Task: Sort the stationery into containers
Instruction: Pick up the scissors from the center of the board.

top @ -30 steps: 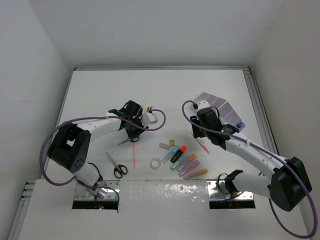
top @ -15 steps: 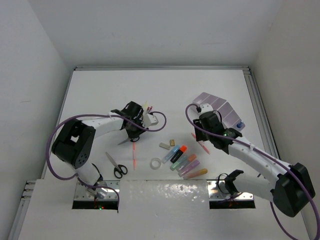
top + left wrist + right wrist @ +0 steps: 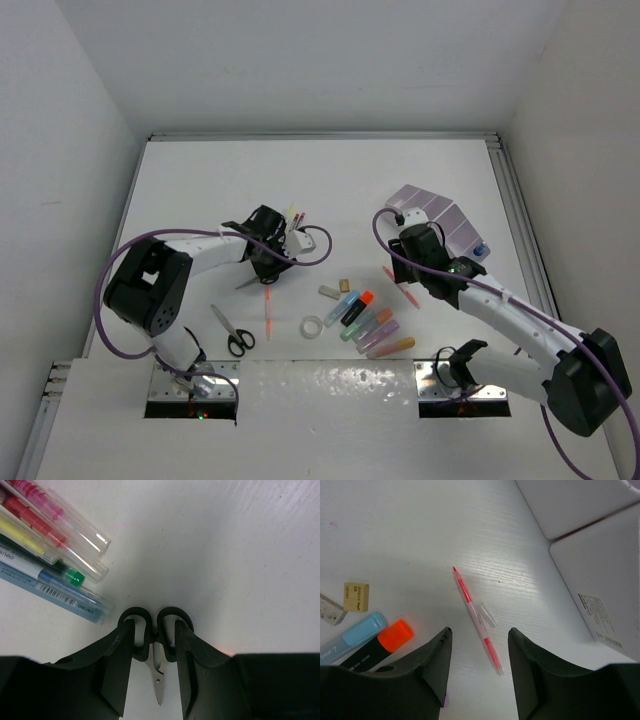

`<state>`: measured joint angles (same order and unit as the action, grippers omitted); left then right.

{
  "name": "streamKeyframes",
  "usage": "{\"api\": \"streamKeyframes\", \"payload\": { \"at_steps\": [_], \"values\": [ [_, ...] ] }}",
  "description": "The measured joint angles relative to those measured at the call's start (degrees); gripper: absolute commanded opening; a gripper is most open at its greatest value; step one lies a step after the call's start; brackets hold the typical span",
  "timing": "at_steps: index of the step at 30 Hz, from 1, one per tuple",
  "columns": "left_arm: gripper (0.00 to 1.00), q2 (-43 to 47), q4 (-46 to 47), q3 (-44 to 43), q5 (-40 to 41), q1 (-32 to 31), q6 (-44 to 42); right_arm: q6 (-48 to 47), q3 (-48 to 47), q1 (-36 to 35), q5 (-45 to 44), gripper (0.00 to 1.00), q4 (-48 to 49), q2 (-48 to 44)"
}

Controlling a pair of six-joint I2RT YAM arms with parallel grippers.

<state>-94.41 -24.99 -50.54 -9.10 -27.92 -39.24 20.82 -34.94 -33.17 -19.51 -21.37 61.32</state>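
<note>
Black handle loops of one scissors [image 3: 158,672] poke out past the fingertips of the left gripper [image 3: 154,624], a little left of the middle of the white tabletop [image 3: 200,190]; the pair lies flat, blade pointing toward the near left corner. The jaws stand a narrow way apart with the pivot and blade showing in the gap. Each finger overlaps the outer half of a loop, so whether they pinch the handles cannot be told. Just beside the loops on the far side, not touching them, lies a bunch of pens [image 3: 47,535] with clear and blue barrels, packed side by side. A purple cable [image 3: 318,245] loops over the table next to them. The right gripper [image 3: 479,632] hangs over a pink pen [image 3: 476,621] right of the middle, its jaws about half open and holding nothing; the pen lies alone with bare tabletop on both sides. The organizer [image 3: 440,213] sits just beyond it toward the right edge, skewed to the table's edges. Leftward of the pen lie a beige eraser [image 3: 356,596] and a tight row of highlighters [image 3: 368,322], a blue one and an orange-capped one closest to the gripper. A tape ring [image 3: 313,326] lies just left of that row; further left an orange pen [image 3: 268,312] and the second scissors [image 3: 232,332] lie apart from each other, toward the near edge
</note>
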Motion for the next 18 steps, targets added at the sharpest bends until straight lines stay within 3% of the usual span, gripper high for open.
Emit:
{"api": "streamKeyframes", "payload": {
  "at_steps": [11, 18],
  "values": [
    [0.0, -0.24, -0.57, -0.02, -2.36, 0.0, -2.14, 0.0, 0.0, 0.0, -1.31, 0.49, -1.44, -1.66],
    [0.0, -0.24, -0.74, -0.02, -2.73, 0.0, -2.12, 0.0, 0.0, 0.0, -2.4, 0.49, -1.44, -2.08]
  ]
}}
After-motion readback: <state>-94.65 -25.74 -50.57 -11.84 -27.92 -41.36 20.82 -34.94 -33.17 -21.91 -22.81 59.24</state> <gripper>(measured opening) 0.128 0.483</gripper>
